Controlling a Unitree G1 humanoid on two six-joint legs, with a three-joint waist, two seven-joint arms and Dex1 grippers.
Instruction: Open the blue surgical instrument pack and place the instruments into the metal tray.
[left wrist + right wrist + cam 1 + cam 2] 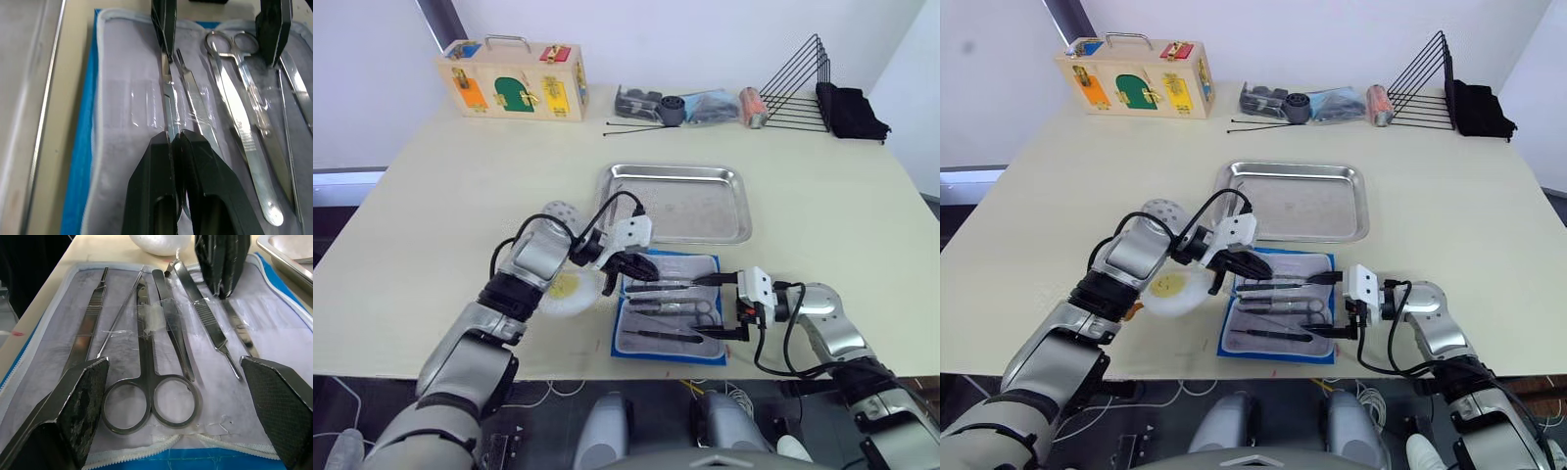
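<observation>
The blue surgical instrument pack lies open near the table's front edge, grey-white lining up. Several instruments rest in it side by side under clear straps, among them ring-handled scissors and straight tools. My left gripper is at the pack's far left corner, shut on a thin flat instrument that lies along the lining. At the pack's right edge, my right gripper is open wide, its fingers spanning the row of handles without touching them. Just beyond the pack, the metal tray holds a thin instrument at its left end.
A white egg-shaped toy lies against the pack's left side, under my left forearm. Along the back edge stand a wooden latch box, small clutter, long black sticks, a black wire rack and a black cloth.
</observation>
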